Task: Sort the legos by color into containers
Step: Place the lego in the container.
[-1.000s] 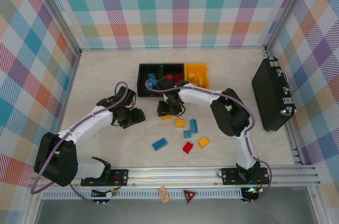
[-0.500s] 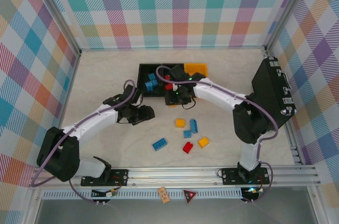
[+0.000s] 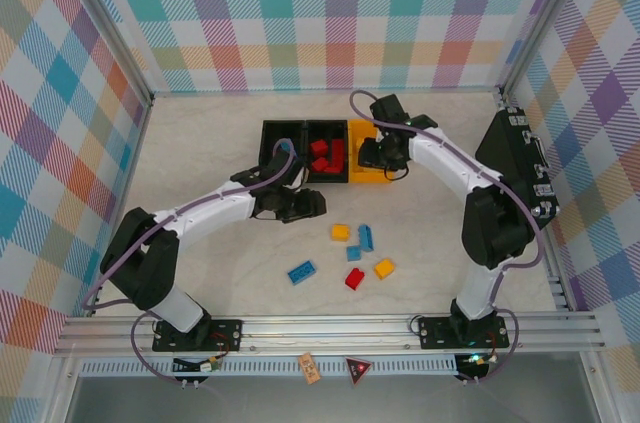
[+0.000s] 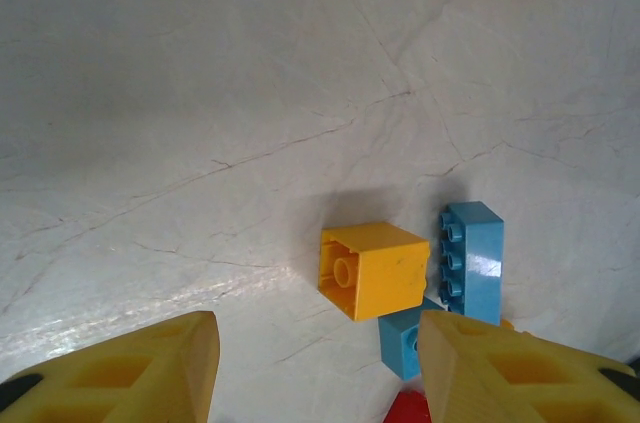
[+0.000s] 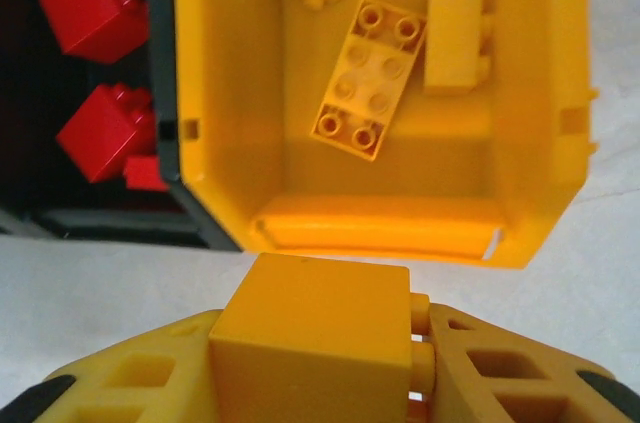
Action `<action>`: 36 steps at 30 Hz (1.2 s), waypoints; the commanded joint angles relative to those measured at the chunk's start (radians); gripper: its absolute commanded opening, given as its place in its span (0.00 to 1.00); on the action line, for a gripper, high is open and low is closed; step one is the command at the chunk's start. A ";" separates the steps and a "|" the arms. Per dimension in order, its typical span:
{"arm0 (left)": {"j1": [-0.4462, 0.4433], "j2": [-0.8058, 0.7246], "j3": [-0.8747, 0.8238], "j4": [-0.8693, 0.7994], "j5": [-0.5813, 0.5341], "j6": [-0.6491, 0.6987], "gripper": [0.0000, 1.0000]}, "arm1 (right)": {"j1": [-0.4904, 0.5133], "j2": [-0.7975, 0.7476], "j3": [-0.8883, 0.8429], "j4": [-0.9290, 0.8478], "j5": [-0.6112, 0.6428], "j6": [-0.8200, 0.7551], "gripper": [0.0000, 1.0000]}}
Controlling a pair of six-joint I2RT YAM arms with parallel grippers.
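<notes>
Yellow brick: clamped between the narrow-set jaws of the right gripper, bottom centre of the wrist frame, just short of the near wall of the yellow bin; at frame left stands the black bin of red bricks. Left gripper: jaws apart and empty above the loose bricks on the table. Hazard, as judged: released this short, the brick could strike the rim and bounce onto the table or into the black bin.
</notes>
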 commanded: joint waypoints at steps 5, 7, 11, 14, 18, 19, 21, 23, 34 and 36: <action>-0.013 0.001 0.017 -0.004 -0.002 -0.004 0.55 | -0.011 0.126 0.140 -0.063 0.081 -0.028 0.42; -0.014 -0.006 0.013 -0.010 -0.006 -0.001 0.55 | -0.012 0.154 0.165 -0.075 0.103 -0.027 0.43; -0.013 -0.017 -0.002 -0.010 -0.018 -0.004 0.55 | -0.013 0.186 0.182 -0.078 0.137 -0.018 0.44; -0.014 -0.018 -0.006 -0.014 -0.019 -0.002 0.55 | -0.012 0.207 0.198 -0.088 0.158 -0.016 0.45; -0.013 -0.016 -0.003 -0.019 -0.021 0.004 0.55 | -0.013 0.226 0.216 -0.093 0.174 -0.016 0.47; -0.013 -0.016 -0.001 -0.020 -0.022 0.005 0.55 | -0.013 0.230 0.220 -0.095 0.180 -0.015 0.49; -0.013 -0.014 0.001 -0.023 -0.021 0.007 0.55 | -0.012 0.233 0.230 -0.100 0.189 -0.010 0.55; -0.014 -0.013 0.003 -0.026 -0.021 0.009 0.55 | -0.012 0.231 0.237 -0.100 0.191 -0.011 0.58; -0.013 -0.037 -0.002 -0.033 -0.050 0.010 0.56 | -0.005 0.069 0.096 -0.031 0.126 -0.004 0.59; -0.013 -0.040 -0.007 -0.026 -0.044 0.013 0.56 | -0.002 0.023 0.043 -0.017 0.110 0.000 0.59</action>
